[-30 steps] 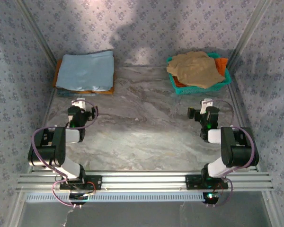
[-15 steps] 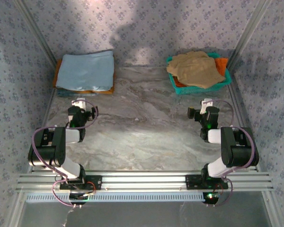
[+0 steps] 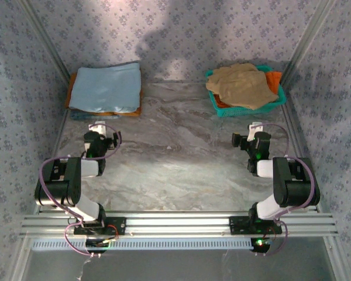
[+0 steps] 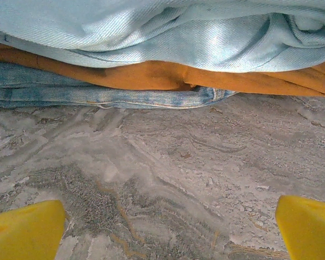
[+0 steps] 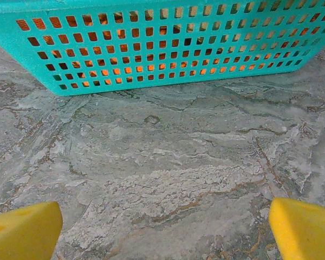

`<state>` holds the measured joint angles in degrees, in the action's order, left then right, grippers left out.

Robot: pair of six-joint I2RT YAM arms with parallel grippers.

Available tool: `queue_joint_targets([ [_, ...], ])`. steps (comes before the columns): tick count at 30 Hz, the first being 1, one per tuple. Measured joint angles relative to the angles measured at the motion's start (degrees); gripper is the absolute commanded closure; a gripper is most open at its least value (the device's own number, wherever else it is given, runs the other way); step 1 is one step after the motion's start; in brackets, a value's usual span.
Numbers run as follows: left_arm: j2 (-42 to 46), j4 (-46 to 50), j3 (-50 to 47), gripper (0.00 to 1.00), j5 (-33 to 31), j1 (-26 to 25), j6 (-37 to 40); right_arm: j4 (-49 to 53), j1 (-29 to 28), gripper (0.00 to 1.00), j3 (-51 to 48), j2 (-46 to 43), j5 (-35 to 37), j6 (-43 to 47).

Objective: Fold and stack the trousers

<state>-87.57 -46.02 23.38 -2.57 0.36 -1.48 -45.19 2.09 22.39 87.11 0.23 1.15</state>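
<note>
The tan trousers (image 3: 241, 85) lie crumpled, not folded, on top of a teal plastic basket (image 3: 245, 109) at the far right of the marbled grey surface (image 3: 175, 164), heaped over a bright orange garment (image 3: 274, 78) that peeks out on the basket's right side. The right pincer (image 3: 256, 127) sits low, just short of the basket's near wall and apart from it, so the trousers are above and beyond it. Its yellow fingertips (image 5: 24, 230) are spread wide with nothing between them, facing the perforated wall. Well apart, the left pincer (image 3: 97, 127) is also spread wide and empty, pointing at a folded stack at the far left: a light blue cloth (image 3: 107, 86) over an orange layer (image 4: 168, 76) over denim (image 4: 97, 95).
</note>
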Motion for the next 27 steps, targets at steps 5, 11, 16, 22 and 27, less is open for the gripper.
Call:
queue_joint_targets([
  [5, 0.0, 0.0, 0.0, 0.0, 0.0, 0.0, 0.0, 0.0, 0.0, 0.0, 0.0, 0.0, 0.0, 0.0],
  [11, 0.0, 0.0, 0.0, 0.0, 0.0, 0.0, 0.0, 0.0, 0.1, 0.0, 0.0, 0.0, -0.3, 0.0],
  [16, 0.0, 0.0, 0.0, 0.01, 0.0, 0.1, 0.0, 0.0, 0.5, 0.0, 0.0, 0.0, -1.1, 0.0],
  [22, 0.0, 0.0, 0.0, 0.0, -0.1, 0.3, -0.1, 0.3, 0.1, 0.0, 0.1, -0.1, -0.5, 0.0],
  [27, 8.0, 12.7, 2.8, 0.0, -1.2, 0.3, -0.3, 12.1, -4.4, 0.0, 4.4, -5.9, 5.5, 1.3],
])
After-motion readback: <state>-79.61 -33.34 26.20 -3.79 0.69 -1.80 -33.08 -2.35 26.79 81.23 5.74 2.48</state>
